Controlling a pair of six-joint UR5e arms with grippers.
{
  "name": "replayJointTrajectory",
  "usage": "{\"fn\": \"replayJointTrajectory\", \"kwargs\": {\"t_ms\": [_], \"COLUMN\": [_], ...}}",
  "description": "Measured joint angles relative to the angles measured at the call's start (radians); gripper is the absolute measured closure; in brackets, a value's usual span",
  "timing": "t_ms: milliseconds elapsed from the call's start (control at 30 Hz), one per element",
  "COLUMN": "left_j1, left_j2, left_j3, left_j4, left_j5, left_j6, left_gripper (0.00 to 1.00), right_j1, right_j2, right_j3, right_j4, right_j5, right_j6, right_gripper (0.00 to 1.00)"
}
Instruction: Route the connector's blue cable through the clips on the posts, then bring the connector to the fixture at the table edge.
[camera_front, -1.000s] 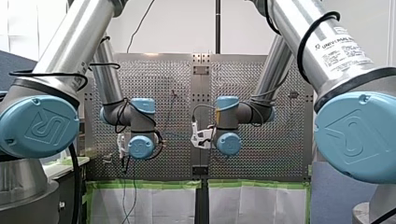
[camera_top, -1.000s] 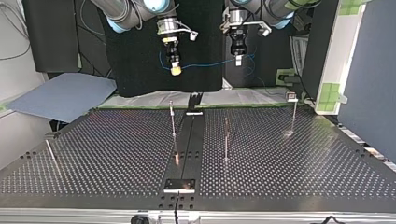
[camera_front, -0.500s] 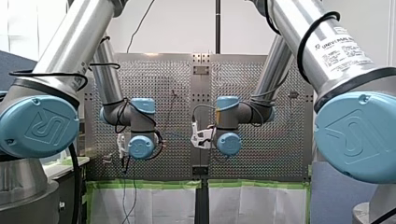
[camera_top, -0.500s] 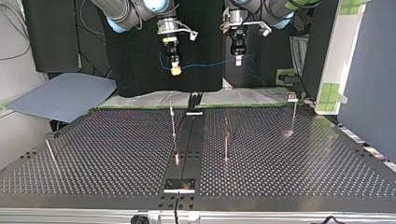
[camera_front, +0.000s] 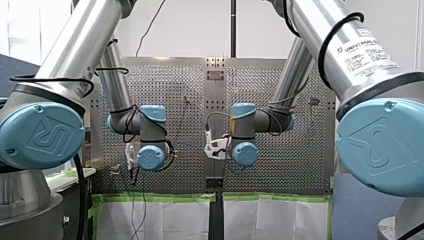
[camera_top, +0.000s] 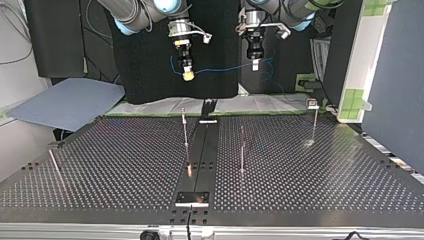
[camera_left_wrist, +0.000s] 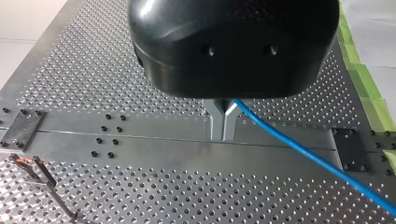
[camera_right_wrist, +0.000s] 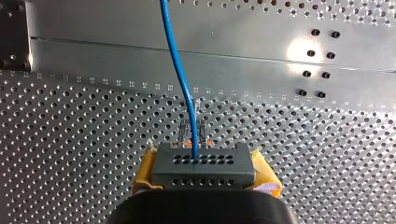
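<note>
Both arms hang high over the table (camera_top: 325, 170), w/ the cable (camera_top: 225, 68) strung between them in mid-air. Nothing is routed yet, judging by the bare posts.

R gripper (camera_top: 187, 75): yellow pads (camera_right_wrist: 145, 169) pinch the grey connector (camera_right_wrist: 203, 167) from both sides. The cable leaves the connector's face straight ahead, so the plug end is fixed and its orientation is known for the fixture later.

L gripper (camera_left_wrist: 223, 134): metal fingers are pressed together on the cable, which runs out from between them and off to one side.

Prob. reason for the 2-point hold: a span held at both ends can be lowered into a clip as a line, not as a floppy loose end.

Posts in the top view:
- one thin post at the view's left (camera_top: 52, 162)
- two by the centre rail (camera_top: 185, 127) and (camera_top: 242, 150)
- one at the view's right (camera_top: 315, 120)

All but the right one are well below the cable and apart from it. In the right wrist view a clip (camera_right_wrist: 191, 131) sits just under the connector, so I'd guess that arm is lined up over it on purpose. Another clip (camera_left_wrist: 29, 164) shows off to the side under the L gripper.

A dark plate (camera_top: 192, 198) at the near edge of the top view may be the fixture, but I can't tell for sure. The connector is well apart from it.

Next move prob. needs both arms descending together. If one leads, the span tilts and could miss the clip or snag a post.
</note>
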Motion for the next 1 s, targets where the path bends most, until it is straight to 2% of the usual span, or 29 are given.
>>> {"fn": "replayJointTrajectory", "kwargs": {"t_ms": [767, 1000], "left_j1": [0.0, 0.0], "left_j2": [0.0, 0.0], "left_j3": [0.0, 0.0], "left_j4": [0.001, 0.001], "left_j5": [0.0, 0.0], "left_j6": [0.001, 0.001], "left_gripper": [1.0, 1.0], "right_j1": [0.0, 0.0], "right_j2": [0.0, 0.039], "right_j3": [0.0, 0.007], "right_j4": [0.01, 0.021], "right_j5": [-0.001, 0.001], "right_j6": [0.0, 0.0], "right_gripper": [1.0, 1.0]}}
